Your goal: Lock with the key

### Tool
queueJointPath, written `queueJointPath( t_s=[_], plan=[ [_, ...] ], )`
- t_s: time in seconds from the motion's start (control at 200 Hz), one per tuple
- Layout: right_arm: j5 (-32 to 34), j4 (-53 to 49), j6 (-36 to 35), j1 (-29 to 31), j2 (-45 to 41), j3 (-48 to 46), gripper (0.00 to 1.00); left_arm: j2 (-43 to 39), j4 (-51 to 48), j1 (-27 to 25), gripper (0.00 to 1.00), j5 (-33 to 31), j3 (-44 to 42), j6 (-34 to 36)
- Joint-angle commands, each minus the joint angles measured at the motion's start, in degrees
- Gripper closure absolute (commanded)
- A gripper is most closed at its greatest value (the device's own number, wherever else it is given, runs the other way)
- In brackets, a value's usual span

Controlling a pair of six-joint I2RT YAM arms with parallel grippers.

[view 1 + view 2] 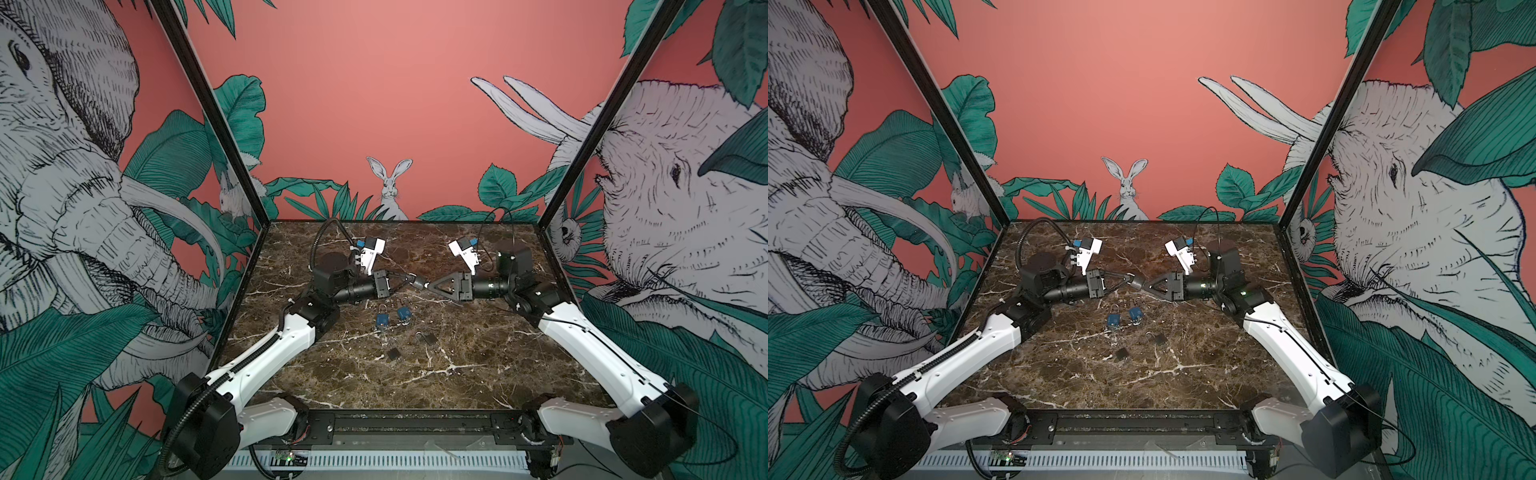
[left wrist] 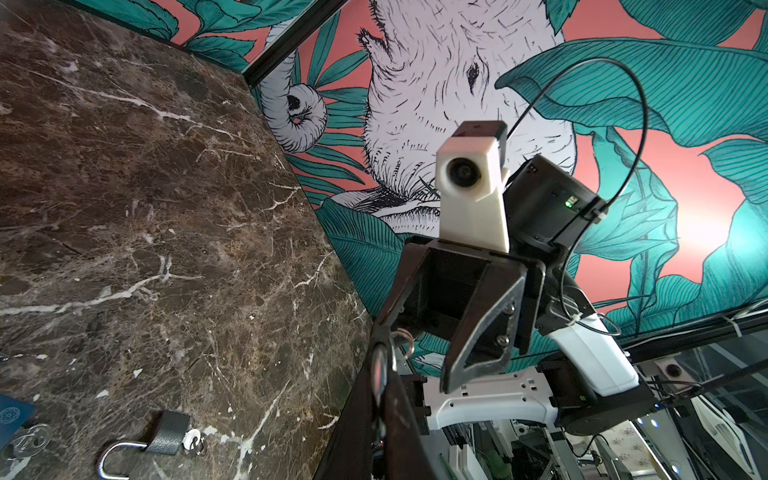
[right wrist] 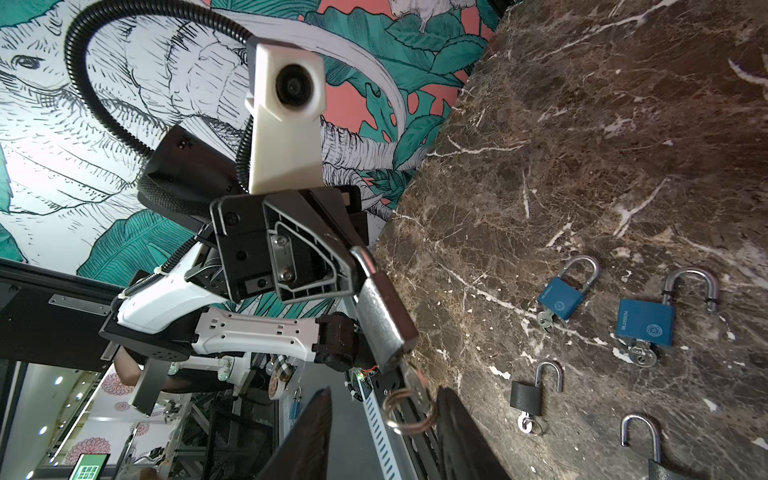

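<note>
Above the worktop (image 1: 457,365), left pincer (image 1: 408,277) grips the grey padlock (image 3: 384,320) by its shackle (image 3: 362,259), key (image 3: 411,379) inserted at its base; right pincer (image 1: 433,286) stands open astride the key ring (image 3: 409,411).

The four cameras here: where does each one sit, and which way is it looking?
Top views: twin eyes above the near edge of the table, looking down toward the rabbit wall; both arms show, left tool and right tool meeting at a silver padlock.
Left wrist: on the left arm, looking along its own fingers at the right tool.
Right wrist: on the right arm, looking past its own fingers at the left tool and that padlock.
Shared: top and right wrist views all show the two blue padlocks on the table.
</note>
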Motion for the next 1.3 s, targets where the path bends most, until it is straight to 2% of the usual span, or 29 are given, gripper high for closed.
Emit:
queueJointPath(
  t_s=[0.0,0.145,0.23,0.33,0.515,0.92,1.295],
  plan=[
    [0.28,1.90,-0.29,-0.07,0.52,0.99,0.59,-1.26,1.79,0.12,1.00,1.55,2.16,0.67],
    [2.15,-1.65,-3.10,-0.05,1.40,2.34,0.58,-1.31,1.75,0.12,1.00,1.91,2.54,0.78],
    [2.97,-1.78,-3.36,-0.13,1.40,2.50,0.53,-1.32,1.39,0.12,1.00,1.82,2.91,1.03],
    [3.38,-1.73,-3.71,-0.06,1.48,2.87,0.53,-1.17,1.24,0.12,1.00,1.93,3.06,1.16],
    [2.03,-0.96,-3.33,-0.03,2.10,3.05,0.62,-0.71,1.26,0.17,1.00,1.83,3.37,1.13],
    [-0.28,0.82,-2.14,0.81,2.01,2.70,0.73,0.25,0.80,0.12,1.00,0.33,3.65,1.31],
    [-1.57,1.18,-1.47,1.03,1.58,1.94,1.00,0.02,0.48,0.29,1.00,-1.41,3.30,1.41]
  ],
)
